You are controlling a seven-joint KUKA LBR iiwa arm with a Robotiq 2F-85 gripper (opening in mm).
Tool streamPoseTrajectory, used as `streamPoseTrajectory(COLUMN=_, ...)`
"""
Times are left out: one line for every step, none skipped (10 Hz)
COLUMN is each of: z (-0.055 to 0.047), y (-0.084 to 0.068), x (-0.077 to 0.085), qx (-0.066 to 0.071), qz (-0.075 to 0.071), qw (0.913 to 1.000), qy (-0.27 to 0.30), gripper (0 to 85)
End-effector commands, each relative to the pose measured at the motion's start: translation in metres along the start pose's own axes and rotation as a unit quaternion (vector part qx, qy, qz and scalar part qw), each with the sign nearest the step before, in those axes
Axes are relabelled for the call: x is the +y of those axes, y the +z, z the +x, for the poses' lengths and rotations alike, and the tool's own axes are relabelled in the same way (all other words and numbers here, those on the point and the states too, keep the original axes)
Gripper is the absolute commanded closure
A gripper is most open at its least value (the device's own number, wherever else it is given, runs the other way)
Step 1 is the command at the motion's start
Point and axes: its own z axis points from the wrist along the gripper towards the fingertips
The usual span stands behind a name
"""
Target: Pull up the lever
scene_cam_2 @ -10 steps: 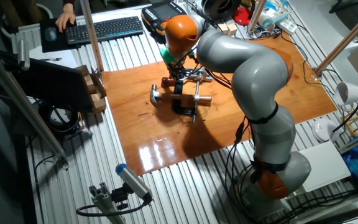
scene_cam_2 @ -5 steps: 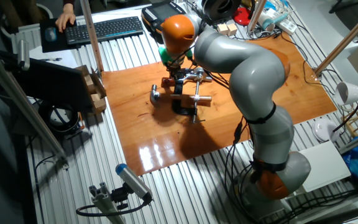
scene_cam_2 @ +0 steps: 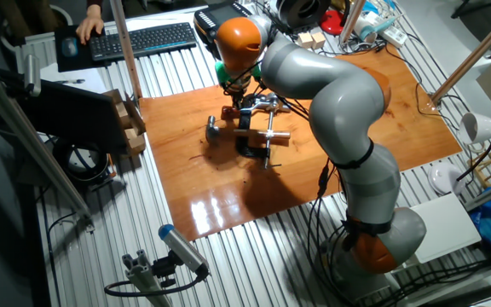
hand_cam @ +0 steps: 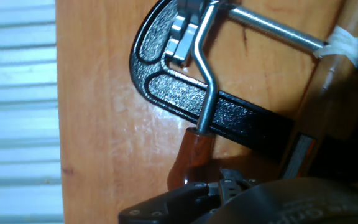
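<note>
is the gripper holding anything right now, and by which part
Cannot be told. The gripper sits low over the clamp on the board, its fingertips hidden in the fixed view but in frame in the hand view, where it isn't clear whether they grasp anything.

Here's the desk (scene_cam_2: 228,192), a glossy orange-brown wooden board set on a ribbed aluminium frame (scene_cam_2: 143,230). Near its middle lies a black C-shaped clamp (scene_cam_2: 252,147), its thin silver screw (scene_cam_2: 268,136) running across it. Across the clamp rests a hammer (scene_cam_2: 228,130), steel head toward the left. Wooden blocks (scene_cam_2: 131,126) sit at the board's left edge.
</note>
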Motion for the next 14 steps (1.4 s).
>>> streamPoseTrajectory(z=0.0, y=0.004, x=0.001, qx=0.003, qz=-0.004, qw=1.0, qy=-0.005, gripper=85.0)
streamPoseTrajectory(z=0.0, y=0.01, x=0.003, qx=0.007, qz=-0.009, qw=0.9999, qy=-0.007, gripper=85.0)
streamPoseTrajectory(z=0.0, y=0.015, x=0.004, qx=0.011, qz=-0.015, qw=0.9998, qy=-0.008, gripper=85.0)
streamPoseTrajectory(z=-0.001, y=0.018, x=0.005, qx=0.015, qz=-0.017, qw=0.9997, qy=-0.008, gripper=85.0)
streamPoseTrajectory(z=-0.004, y=0.019, x=0.007, qx=0.02, qz=-0.021, qw=0.9995, qy=-0.009, gripper=85.0)
streamPoseTrajectory(z=-0.006, y=0.018, x=0.011, qx=0.026, qz=-0.029, qw=0.9992, qy=-0.003, gripper=85.0)
streamPoseTrajectory(z=-0.009, y=0.017, x=0.015, qx=0.028, qz=-0.03, qw=0.9992, qy=0.002, gripper=85.0)
streamPoseTrajectory(z=-0.012, y=0.017, x=0.017, qx=0.031, qz=-0.039, qw=0.9987, qy=0.013, gripper=85.0)
streamPoseTrajectory(z=-0.012, y=0.018, x=0.017, qx=0.033, qz=-0.048, qw=0.9981, qy=0.021, gripper=85.0)
streamPoseTrajectory(z=-0.012, y=0.02, x=0.017, qx=0.034, qz=-0.047, qw=0.998, qy=0.022, gripper=85.0)
streamPoseTrajectory(z=-0.012, y=0.022, x=0.017, qx=0.036, qz=-0.048, qw=0.9979, qy=0.024, gripper=85.0)
streamPoseTrajectory(z=-0.013, y=0.027, x=0.017, qx=0.043, qz=-0.052, qw=0.9974, qy=0.026, gripper=85.0)
streamPoseTrajectory(z=-0.014, y=0.029, x=0.016, qx=0.049, qz=-0.054, qw=0.9971, qy=0.023, gripper=85.0)
streamPoseTrajectory(z=-0.015, y=0.029, x=0.016, qx=0.049, qz=-0.063, qw=0.9965, qy=0.024, gripper=85.0)
